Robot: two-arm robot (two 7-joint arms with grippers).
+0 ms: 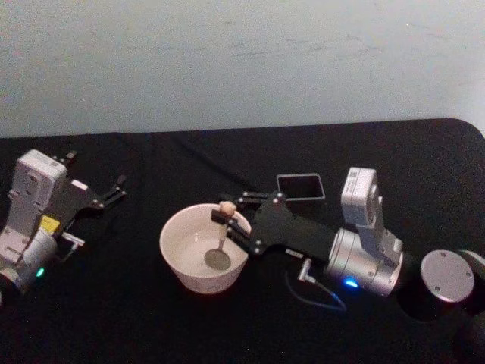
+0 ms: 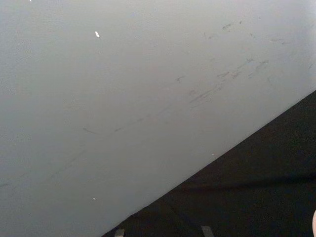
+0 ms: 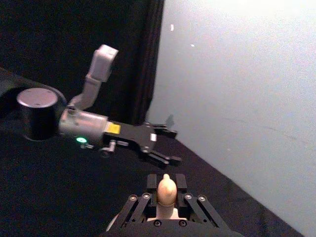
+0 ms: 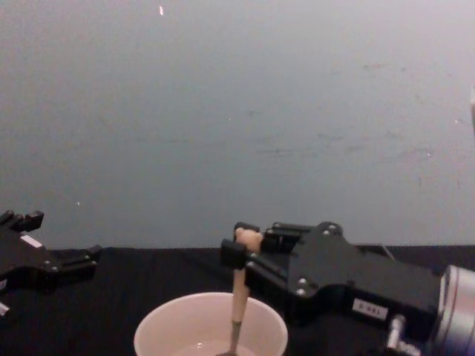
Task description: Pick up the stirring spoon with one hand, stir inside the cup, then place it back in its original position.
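Observation:
The stirring spoon [image 1: 221, 235] stands nearly upright in the cream-white cup [image 1: 182, 258], its metal bowl resting on the cup's bottom. My right gripper [image 1: 231, 218] reaches over the cup from the right and is shut on the spoon's beige handle just below the bear head. From the chest view the spoon [image 4: 239, 297] hangs from the right gripper [image 4: 241, 251] down into the cup [image 4: 163, 326]. The right wrist view shows the bear head [image 3: 166, 190] between the fingers. The dark square holder [image 1: 301, 186] stands behind the right gripper. My left gripper [image 1: 112, 192] is parked at the far left, open.
Black cloth covers the table [image 1: 114, 326], with a pale wall behind. A blue cable [image 1: 314, 297] loops by the right wrist. A round grey-topped joint [image 1: 447, 276] of the right arm sits at the right edge. The left arm [image 3: 94, 128] lies across the cloth in the right wrist view.

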